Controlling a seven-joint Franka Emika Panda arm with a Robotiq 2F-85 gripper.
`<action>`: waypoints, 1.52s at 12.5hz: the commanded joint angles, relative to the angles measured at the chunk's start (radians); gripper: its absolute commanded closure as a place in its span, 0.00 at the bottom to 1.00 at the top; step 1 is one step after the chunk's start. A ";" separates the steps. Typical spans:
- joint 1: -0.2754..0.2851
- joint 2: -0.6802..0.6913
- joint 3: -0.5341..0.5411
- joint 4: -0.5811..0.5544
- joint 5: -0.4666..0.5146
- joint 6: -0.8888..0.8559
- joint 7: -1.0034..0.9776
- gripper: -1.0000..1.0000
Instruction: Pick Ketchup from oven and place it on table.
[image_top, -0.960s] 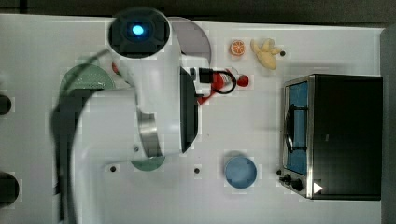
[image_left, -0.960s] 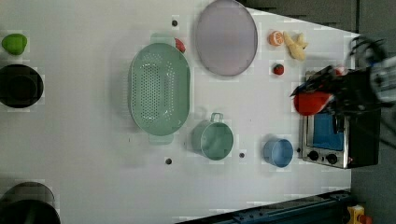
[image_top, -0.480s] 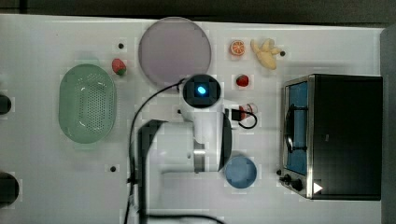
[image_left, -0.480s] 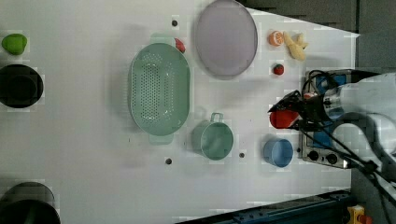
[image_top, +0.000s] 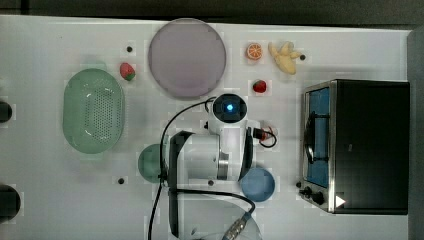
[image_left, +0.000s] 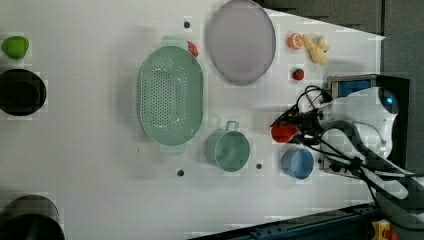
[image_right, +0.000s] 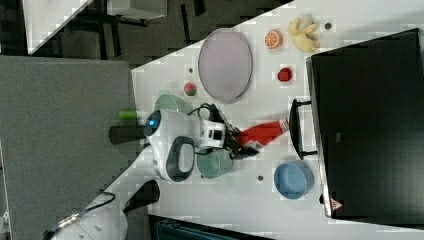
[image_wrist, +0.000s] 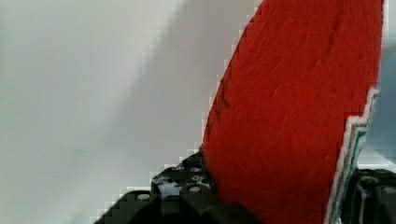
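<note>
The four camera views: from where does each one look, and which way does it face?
Top view: overhead, looking straight down; white arm above the white tabletop.
Left view: high, angled down; arm before the black toaster oven.
Right view: high, opposite side; gripper holding the red felt ketchup bottle.
Wrist view: close on the bottle.
Left and right views share the bottle and the oven.

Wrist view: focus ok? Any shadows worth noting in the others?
Wrist view: the Ketchup sits so near the lens that it looks soft and fuzzy, with a grey shadow on the table beside it. Right view: bottle in the gripper, fairly crisp. Top view: even light, faint shadow by the colander.
</note>
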 joint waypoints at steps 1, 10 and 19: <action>0.016 -0.053 0.011 0.019 0.000 0.075 0.006 0.34; 0.017 -0.204 0.011 0.096 0.000 -0.009 0.076 0.00; 0.016 -0.403 0.009 0.545 -0.003 -0.718 0.075 0.00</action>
